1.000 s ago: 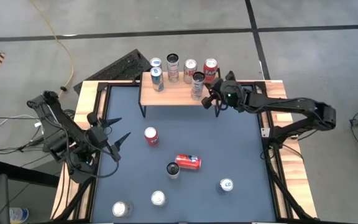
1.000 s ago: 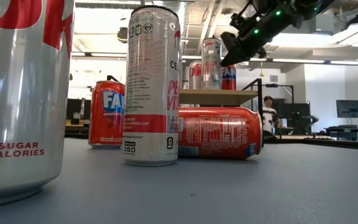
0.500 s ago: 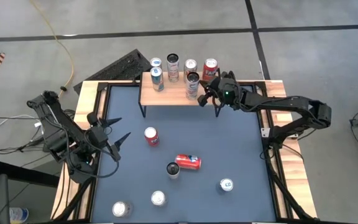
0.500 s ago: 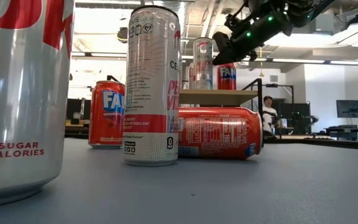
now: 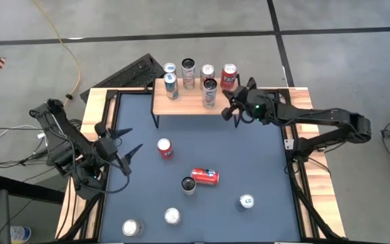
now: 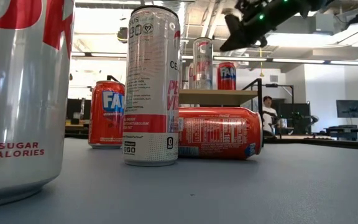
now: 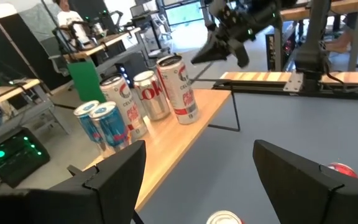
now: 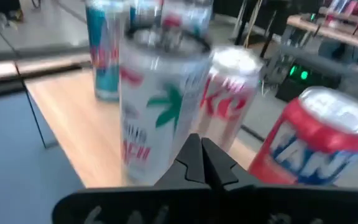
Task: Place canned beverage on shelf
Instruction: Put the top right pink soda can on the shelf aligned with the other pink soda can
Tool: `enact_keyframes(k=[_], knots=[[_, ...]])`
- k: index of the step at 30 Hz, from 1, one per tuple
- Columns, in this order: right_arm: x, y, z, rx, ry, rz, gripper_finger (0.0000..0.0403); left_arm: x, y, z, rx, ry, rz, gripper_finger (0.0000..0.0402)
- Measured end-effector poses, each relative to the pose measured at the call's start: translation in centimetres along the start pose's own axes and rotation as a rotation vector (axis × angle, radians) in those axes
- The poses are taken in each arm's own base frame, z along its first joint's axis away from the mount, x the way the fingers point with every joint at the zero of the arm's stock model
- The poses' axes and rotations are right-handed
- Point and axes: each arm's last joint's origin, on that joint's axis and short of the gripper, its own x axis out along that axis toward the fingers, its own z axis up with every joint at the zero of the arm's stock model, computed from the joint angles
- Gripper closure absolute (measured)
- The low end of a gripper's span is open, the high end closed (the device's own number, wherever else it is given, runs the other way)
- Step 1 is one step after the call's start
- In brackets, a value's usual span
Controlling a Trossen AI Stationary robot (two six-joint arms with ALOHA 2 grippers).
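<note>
**Hovering right gripper off the shelf's right end, can standing free on the top**

Hovering just off the right end of the shelf (image 5: 185, 103), the right gripper (image 5: 227, 108) has its fingers pressed together with nothing between them; in its wrist view the closed tips (image 8: 199, 163) point at the tall silver can (image 8: 161, 106) standing upright on the wooden top, apart from it; low view shows the gripper (image 6: 227, 45) up above shelf height, clear of the cans.

Tall silver can (image 5: 210, 92) sits at the shelf's front right part, upright, with the red can (image 5: 229, 76) just behind it to the right; a silver-and-red cola can (image 5: 207, 72), a dark-topped tall can (image 5: 188, 72) and two blue cans (image 5: 170, 84) stand along the shelf's back and left side.

Left gripper (image 5: 122, 152) waits well away from the shelf, near the table's left edge, fingers spread apart and empty.

In front of the shelf on the dark mat (image 5: 263, 163): upright red can (image 5: 164, 148); red can on its side (image 5: 205, 176) touching a tall can (image 5: 189, 185); three more upright cans farther from the shelf (image 5: 172, 216).
</note>
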Motion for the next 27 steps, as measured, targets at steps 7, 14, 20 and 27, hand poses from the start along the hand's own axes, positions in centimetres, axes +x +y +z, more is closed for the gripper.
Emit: enact_keyframes(k=[7,14,20,27], knots=[[2.5,1.5,-2.2,-0.042,0.092,-0.032,0.0403,0.0,0.0,0.0,-0.011,0.003,-0.003,0.0113],[4.5,2.4,-3.5,-0.048,0.098,-0.023,0.0403,0.0,0.0,0.0,-0.011,0.004,-0.004,0.0113],[5.9,2.3,-3.7,-0.015,0.054,-0.003,0.0403,0.0,0.0,0.0,-0.010,0.003,-0.003,0.0113],[7.3,2.5,-3.0,0.003,0.035,0.062,0.0403,0.0,0.0,0.0,-0.010,0.003,-0.003,0.0113]])
